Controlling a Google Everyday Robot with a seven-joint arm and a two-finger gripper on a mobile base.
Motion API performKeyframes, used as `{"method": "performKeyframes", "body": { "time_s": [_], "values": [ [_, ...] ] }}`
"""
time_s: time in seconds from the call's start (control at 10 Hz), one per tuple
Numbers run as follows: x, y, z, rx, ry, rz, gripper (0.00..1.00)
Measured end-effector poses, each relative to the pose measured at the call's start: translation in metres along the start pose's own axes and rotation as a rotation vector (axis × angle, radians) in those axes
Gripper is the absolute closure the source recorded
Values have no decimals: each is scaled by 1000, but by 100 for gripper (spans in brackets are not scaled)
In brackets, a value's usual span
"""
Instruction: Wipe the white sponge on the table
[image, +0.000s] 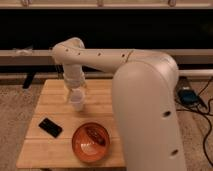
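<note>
The table (51, 95) has a light wooden plank top and stands at the lower left. My gripper (73, 90) hangs from the wrist over the table's back left and points down. It is right behind and touching the line of a translucent white plastic cup (77, 101). The white sponge does not show; it may be hidden by the gripper or the cup. My big white arm (145, 110) covers the table's right side.
A black phone (50, 127) lies at the front left of the table. An orange bowl (90, 142) sits at the front middle. Cables and a blue device (187, 96) lie on the floor at the right. A dark wall with rails runs behind.
</note>
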Motion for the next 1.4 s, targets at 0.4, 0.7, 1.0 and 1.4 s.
{"method": "performKeyframes", "body": {
  "time_s": [0.4,0.7,1.0,1.4],
  "values": [
    [90,-26,26,28,34,84,20],
    [155,-59,55,34,80,194,20],
    [209,-94,93,27,118,306,20],
    [215,-132,138,24,160,356,20]
  ]
}}
